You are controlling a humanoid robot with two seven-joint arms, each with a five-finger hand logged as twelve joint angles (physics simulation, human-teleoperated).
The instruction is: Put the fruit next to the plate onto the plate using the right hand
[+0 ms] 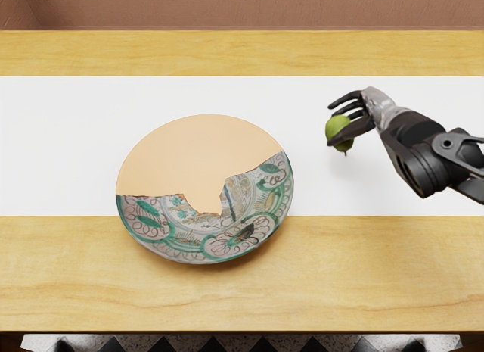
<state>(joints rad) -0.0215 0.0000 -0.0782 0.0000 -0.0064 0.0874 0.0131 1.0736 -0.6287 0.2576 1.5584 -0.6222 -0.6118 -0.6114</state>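
A small green fruit (337,131) sits to the right of the plate (181,151), over the white runner. My right hand (351,119) comes in from the right edge and its dark fingers are curled around the fruit, above and below it. The plate is round, plain peach on its upper part and painted with green and brown patterns on its lower part; nothing lies on it. The fruit is held in the hand above the runner. The left arm does not show.
The wooden table (242,276) carries a wide white runner (60,140) across its middle. A brown wall runs along the table's far edge. A gap of bare runner separates the plate's right rim from the fruit.
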